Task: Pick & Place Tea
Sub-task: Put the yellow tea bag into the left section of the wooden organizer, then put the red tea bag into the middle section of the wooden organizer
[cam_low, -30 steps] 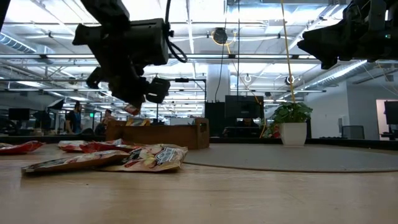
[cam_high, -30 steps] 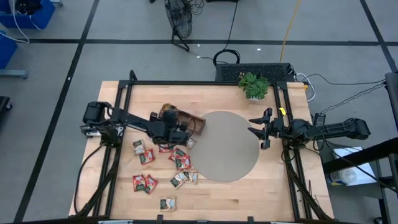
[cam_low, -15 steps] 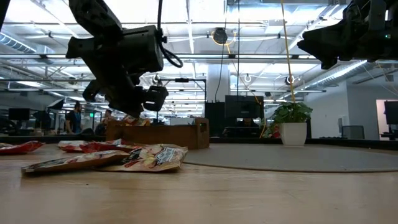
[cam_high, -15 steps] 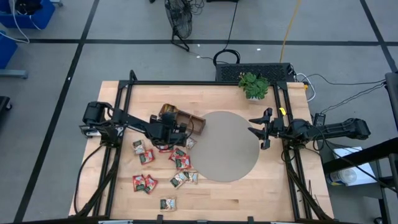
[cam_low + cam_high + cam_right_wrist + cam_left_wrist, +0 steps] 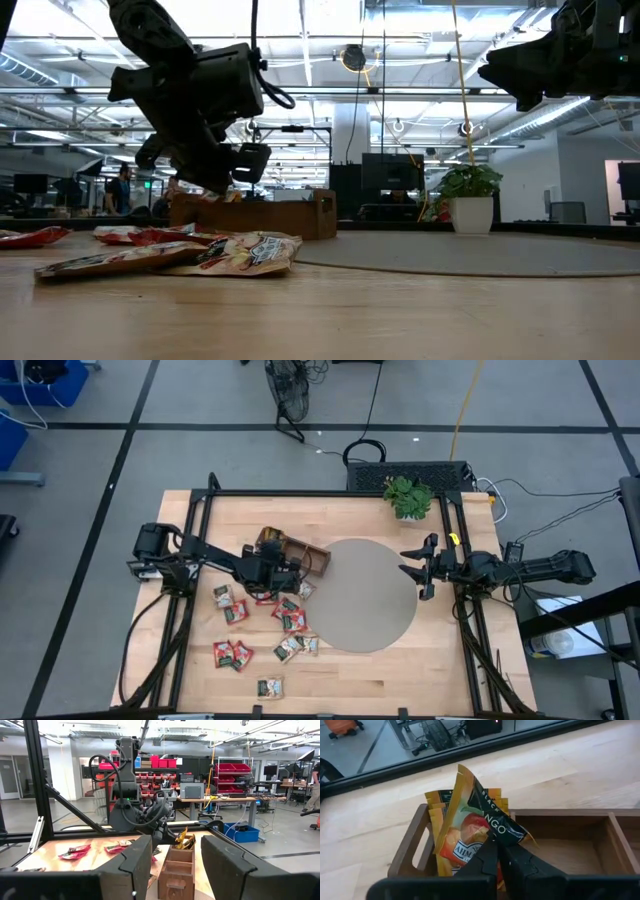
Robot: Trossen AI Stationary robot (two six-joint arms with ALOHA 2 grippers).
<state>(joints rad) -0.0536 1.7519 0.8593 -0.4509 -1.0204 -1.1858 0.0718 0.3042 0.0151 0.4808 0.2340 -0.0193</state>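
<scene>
While the left gripper hangs over the end compartment of the wooden tray, its jaws are pinched on a yellow tea sachet, which stands tilted between them above other yellow sachets already filed there. Loose red sachets lie on the table near the jaws. Right gripper waits over the round mat, jaws spread.

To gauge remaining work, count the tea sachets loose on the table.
About 11 loose tea sachets: six clustered in front of the tray, four in a row nearer the front edge, one alone frontmost. Overlaps may hide more.
</scene>
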